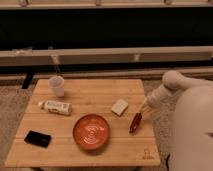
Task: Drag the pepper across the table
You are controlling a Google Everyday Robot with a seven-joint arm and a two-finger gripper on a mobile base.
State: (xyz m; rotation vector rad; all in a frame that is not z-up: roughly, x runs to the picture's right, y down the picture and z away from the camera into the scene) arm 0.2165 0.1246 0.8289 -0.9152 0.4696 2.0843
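Observation:
The pepper is a small slender dark-red chili hanging from my gripper over the right part of the table, right of the round orange-red plate. My gripper comes in from the right on a white arm and reaches down to the pepper's upper end. The table is made of light wooden slats and has a small dark logo near its front right corner.
A white cup stands at the back left. A lying bottle is at the left, a black flat device at the front left, and a pale sponge-like block next to the pepper. Carpet surrounds the table.

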